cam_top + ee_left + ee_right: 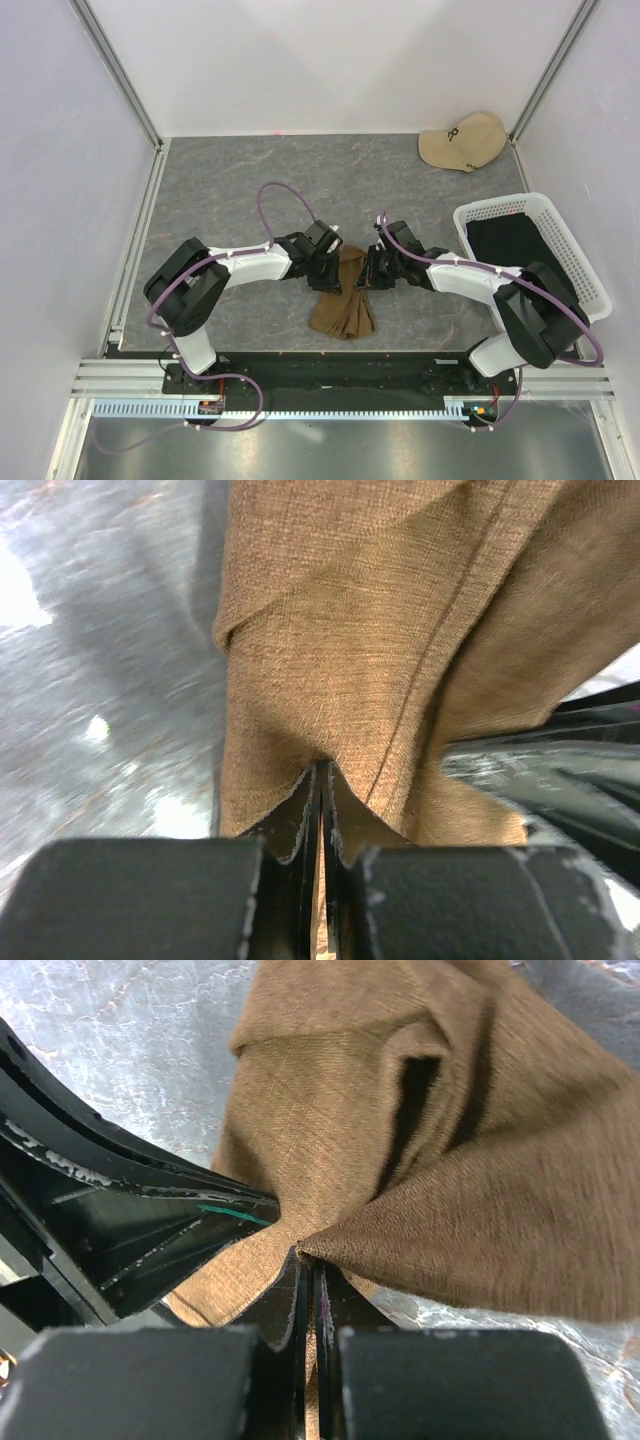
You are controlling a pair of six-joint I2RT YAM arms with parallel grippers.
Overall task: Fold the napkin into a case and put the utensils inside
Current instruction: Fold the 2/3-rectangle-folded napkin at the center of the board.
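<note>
Since both claws are pinched on cloth, I read this as mid-fold. Nearest me, the napkin (343, 308) lies bunched on the table (230, 190), midway between the two arms, with its loose end toward the bases. It's creased and doubled over, not flat, and there's no case shape yet.

Just beyond that, the left claw (320, 780) is clamped on the cloth beside a stitched hem, jaws closed with only fabric between them. The right claw (308, 1260) is likewise closed, on a pointed fold of the napkin. The two claws are near each other, almost facing.

To do this step well, I'd draw the claws apart until the held edge goes taut. Then I'd lift so the bunch hangs free and lay it down flat before creasing along the hem. Both bites look thin, so a fast pull could slip one.

Farther right is a basket (590, 270) holding black fabric (510, 240), and a cap (462, 140) sits in the far corner. Both are well apart from the napkin. I see no utensils.
</note>
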